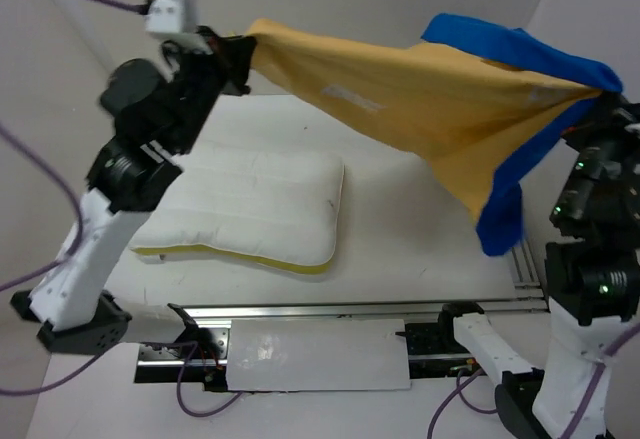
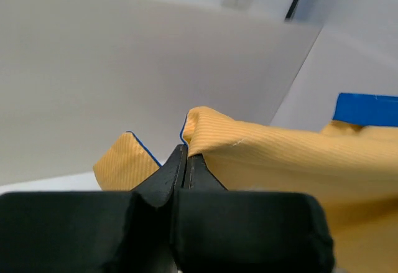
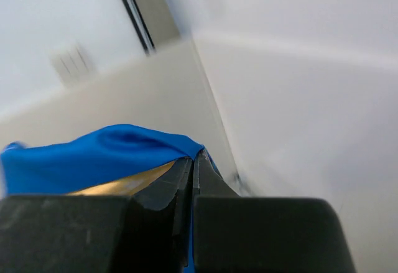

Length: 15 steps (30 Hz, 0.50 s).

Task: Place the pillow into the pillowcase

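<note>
The pillowcase hangs stretched in the air between my two arms, orange-yellow side showing with blue along its right edge. My left gripper is shut on its upper left corner; in the left wrist view the yellow cloth comes out from between the closed fingers. On the right, my right gripper is shut on the blue edge, which runs between its fingertips. The white pillow lies flat on the table below the left half of the pillowcase, apart from it.
A white table carries the pillow. A metal rail runs along its near edge, with a white plate between the arm bases. White walls close in behind and at the right.
</note>
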{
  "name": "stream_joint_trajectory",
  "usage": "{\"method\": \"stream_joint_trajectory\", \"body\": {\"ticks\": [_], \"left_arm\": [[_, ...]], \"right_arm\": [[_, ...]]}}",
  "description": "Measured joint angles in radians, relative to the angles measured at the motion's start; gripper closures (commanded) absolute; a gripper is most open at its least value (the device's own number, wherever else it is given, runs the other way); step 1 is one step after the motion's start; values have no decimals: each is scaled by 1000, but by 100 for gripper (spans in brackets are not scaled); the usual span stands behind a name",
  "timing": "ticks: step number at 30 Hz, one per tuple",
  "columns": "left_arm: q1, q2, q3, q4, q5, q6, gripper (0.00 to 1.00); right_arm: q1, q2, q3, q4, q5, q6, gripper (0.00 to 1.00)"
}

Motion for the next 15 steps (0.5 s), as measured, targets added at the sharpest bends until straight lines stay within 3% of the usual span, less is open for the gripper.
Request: {"method": "stream_joint_trajectory", "body": {"ticks": [6, 10, 15], "left_arm": [[-9, -224, 3, 7, -14, 7, 100], [-11, -249, 42, 6, -14, 31, 100], [-11, -241, 42, -6, -35, 55, 100]], "right_arm": [[36, 15, 238, 54, -77, -101, 100], [68, 103, 413, 58, -165, -177, 100], [100, 139, 455, 58, -204, -231, 100]]}}
